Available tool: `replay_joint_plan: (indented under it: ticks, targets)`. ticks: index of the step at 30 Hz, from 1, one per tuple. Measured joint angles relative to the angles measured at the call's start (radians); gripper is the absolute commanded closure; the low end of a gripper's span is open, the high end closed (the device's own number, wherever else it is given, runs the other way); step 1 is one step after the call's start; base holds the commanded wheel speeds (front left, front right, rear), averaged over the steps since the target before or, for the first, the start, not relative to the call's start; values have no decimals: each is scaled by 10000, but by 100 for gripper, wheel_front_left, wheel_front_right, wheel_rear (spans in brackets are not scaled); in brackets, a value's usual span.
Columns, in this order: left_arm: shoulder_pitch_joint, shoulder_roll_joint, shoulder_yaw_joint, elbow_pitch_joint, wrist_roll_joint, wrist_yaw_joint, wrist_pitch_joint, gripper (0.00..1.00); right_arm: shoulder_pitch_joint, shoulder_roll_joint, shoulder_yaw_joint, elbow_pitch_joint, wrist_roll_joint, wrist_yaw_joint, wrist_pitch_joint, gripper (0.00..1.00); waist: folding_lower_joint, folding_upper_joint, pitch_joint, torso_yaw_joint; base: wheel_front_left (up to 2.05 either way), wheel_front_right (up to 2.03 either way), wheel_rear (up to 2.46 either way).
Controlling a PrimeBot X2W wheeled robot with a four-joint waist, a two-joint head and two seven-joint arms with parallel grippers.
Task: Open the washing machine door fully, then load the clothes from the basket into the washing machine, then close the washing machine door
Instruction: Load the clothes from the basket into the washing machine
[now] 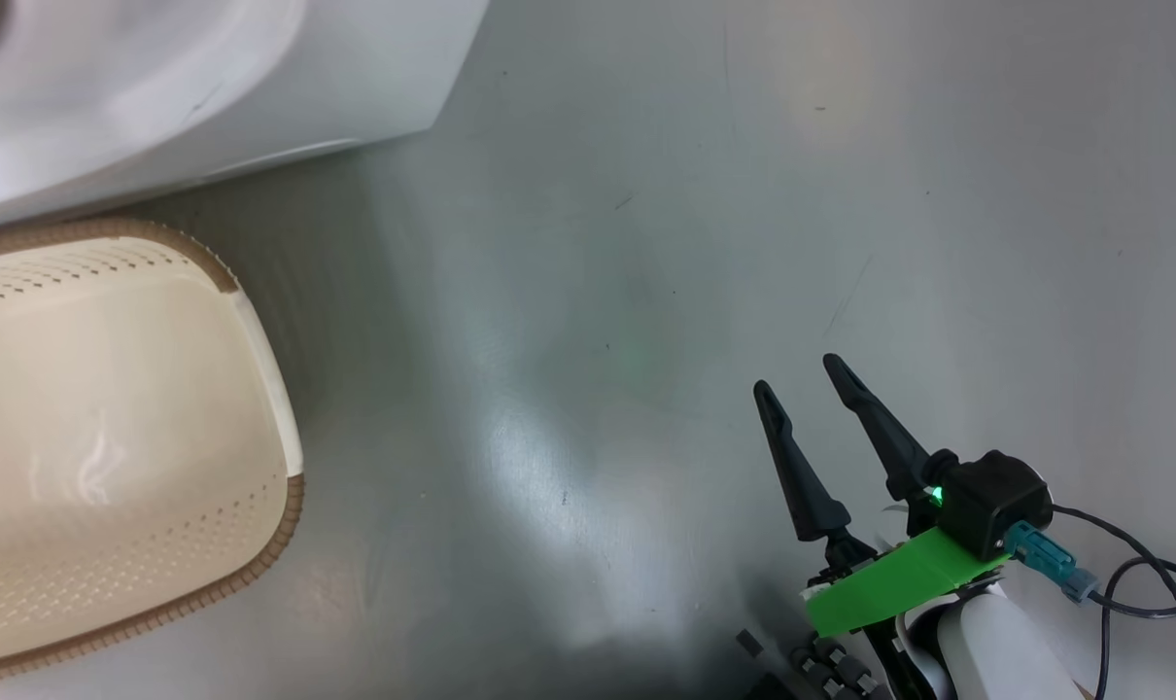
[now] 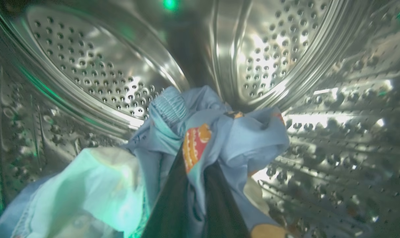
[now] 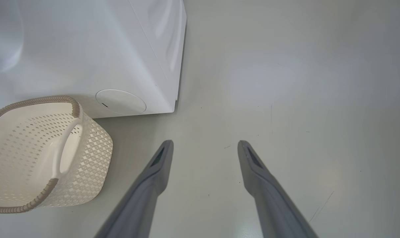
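In the left wrist view my left gripper (image 2: 195, 165) is inside the steel perforated drum (image 2: 87, 66) of the washing machine, shut on light-blue clothes (image 2: 226, 132) with orange prints; a pale bunched garment (image 2: 87, 188) lies beside it at lower left. The white washing machine (image 1: 160, 87) fills the head view's upper left, and its corner (image 3: 87, 49) shows in the right wrist view. The cream basket (image 1: 112, 437) stands on the floor below the machine, nothing visible inside it; the basket (image 3: 31, 152) also shows from the side. My right gripper (image 1: 797, 379), (image 3: 205, 145) hangs open over bare floor. The door is out of view.
Grey glossy floor (image 1: 598, 292) spreads right of the machine and basket. Cables (image 1: 1132, 583) trail from my right wrist at the lower right. A round white cap (image 3: 120, 101) sits low on the machine's front.
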Motion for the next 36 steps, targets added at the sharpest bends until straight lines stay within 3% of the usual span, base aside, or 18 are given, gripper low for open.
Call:
replay_joint_plan:
  ticks: [1, 3, 4, 18, 25, 36]
  targets:
    - [-92, 6, -65, 479, 36, 23, 82, 94, 3, 2, 10, 8, 0, 0, 0, 0, 0, 0, -32, 1, 0, 0, 0]
    - [-207, 73, -309, 1197, 228, 54, 263, 55, 18, 4, 21, 19, 2, 0, 0, 0, 0, 0, -98, 2, 0, 0, 0]
    - [-281, 86, -343, 1430, 328, 192, 261, 0, 19, 4, 33, 25, 6, 0, 0, 0, 0, 0, -126, -3, 0, 0, 0]
    - [-861, -236, -573, 3461, 364, 869, 201, 0, 190, 8, 40, 238, 107, 0, 0, 0, 0, 0, -733, 138, 0, 0, 0]
    - [-27, -617, -125, 3469, -297, 978, 38, 0, 177, 6, 77, 468, 148, 0, 0, 0, -1, 0, -1350, 301, 0, 0, 0]
    - [2329, -1407, 311, 2057, -959, 838, 31, 0, -40, -2, 69, 767, 307, 0, 0, 0, -1, 0, -2500, 667, 0, 0, 0]
